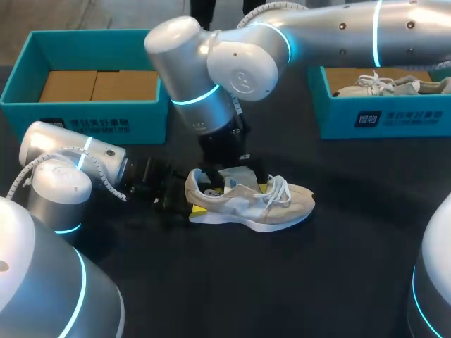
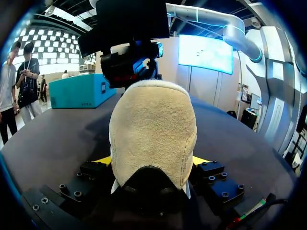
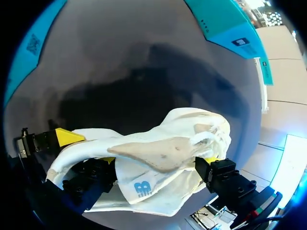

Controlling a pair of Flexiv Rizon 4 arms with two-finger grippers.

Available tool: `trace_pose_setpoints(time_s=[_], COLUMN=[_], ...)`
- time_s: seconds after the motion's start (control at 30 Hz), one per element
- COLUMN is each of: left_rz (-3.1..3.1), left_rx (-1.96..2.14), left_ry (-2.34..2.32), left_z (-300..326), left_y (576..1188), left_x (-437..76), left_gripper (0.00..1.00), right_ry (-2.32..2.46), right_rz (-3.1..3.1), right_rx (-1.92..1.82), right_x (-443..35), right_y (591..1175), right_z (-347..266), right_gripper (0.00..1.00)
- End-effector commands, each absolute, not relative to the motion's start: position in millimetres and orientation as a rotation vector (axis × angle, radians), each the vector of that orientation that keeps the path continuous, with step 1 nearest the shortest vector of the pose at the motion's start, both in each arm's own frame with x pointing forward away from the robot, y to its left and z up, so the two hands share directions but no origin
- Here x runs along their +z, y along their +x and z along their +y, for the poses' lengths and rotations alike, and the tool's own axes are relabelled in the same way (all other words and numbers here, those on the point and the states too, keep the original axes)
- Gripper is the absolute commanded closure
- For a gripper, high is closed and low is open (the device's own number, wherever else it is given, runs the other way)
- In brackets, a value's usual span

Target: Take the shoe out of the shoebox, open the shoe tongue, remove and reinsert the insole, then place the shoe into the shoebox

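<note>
Beige shoe [image 2: 152, 124] tight in left claw [image 2: 152, 162]

Wide black matte table [image 1: 338, 282] under even, cool indoor light

On the black table [image 1: 338, 282] the cream shoe [image 1: 271, 205] stands on its sole near the middle, heel towards my left arm [image 1: 70, 169], toe the other way, white laces [image 1: 279, 189] loose on top. My left gripper [image 1: 190, 204] sits at the heel, one yellow tip showing low against it. My right arm [image 1: 239, 63] crosses in past the middle, and its gripper [image 1: 229, 169] comes down over the shoe's opening. A teal shoebox [image 1: 84, 116] lies at the far left, a second teal box [image 1: 394, 116] at the far right with another pale shoe [image 1: 387, 84] inside.
</note>
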State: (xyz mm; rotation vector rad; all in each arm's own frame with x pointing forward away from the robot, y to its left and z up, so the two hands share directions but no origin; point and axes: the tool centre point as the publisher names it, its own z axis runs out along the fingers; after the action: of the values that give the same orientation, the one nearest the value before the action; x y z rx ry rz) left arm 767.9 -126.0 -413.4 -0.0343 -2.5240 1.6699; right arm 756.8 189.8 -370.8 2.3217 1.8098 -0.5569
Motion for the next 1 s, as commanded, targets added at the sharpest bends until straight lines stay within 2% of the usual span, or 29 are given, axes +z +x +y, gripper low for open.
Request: trace_pose_setpoints(time_s=[0.03, 0.33, 0.37, 0.43, 0.5, 0.53, 0.67, 1.0], left_rz=[-2.525, -2.525, -2.525, -2.525, -2.525, -2.525, -2.525, -2.525], left_rx=[1.669, 1.669, 1.669, 1.669, 1.669, 1.669, 1.669, 1.669], left_ry=[-0.033, -0.033, -0.033, -0.033, -0.033, -0.033, -0.033, -0.033], left_z=[-125.7, -125.7, -125.7, -125.7, -125.7, -125.7, -125.7, -125.7], left_y=[768.4, 768.4, 768.4, 768.4, 768.4, 768.4, 768.4, 768.4], left_x=[-415.2, -415.2, -415.2, -415.2, -415.2, -415.2, -415.2, -415.2], left_gripper=[1.0, 1.0, 1.0, 1.0, 1.0, 1.0, 1.0, 1.0], right_ry=[2.308, 2.294, 2.294, 2.296, 2.298, 2.299, 2.306, 2.312], right_rz=[1.789, 1.764, 1.761, 1.755, 1.749, 1.747, 1.733, 1.704], right_rx=[-0.568, -0.6, -0.601, -0.602, -0.602, -0.602, -0.604, -0.603], right_x=[-368.4, -363.2, -362.9, -362.4, -361.6, -361.1, -357.5, -341.2], right_y=[754.1, 753.9, 753.8, 753.6, 753.1, 752.7, 750.3, 744.4], right_z=[191.6, 185.3, 184.8, 184.4, 184.1, 184.0, 182.0, 176.6], right_gripper=[0.0, 0.02, 0.09, 0.37, 0.52, 0.55, 0.58, 0.56])
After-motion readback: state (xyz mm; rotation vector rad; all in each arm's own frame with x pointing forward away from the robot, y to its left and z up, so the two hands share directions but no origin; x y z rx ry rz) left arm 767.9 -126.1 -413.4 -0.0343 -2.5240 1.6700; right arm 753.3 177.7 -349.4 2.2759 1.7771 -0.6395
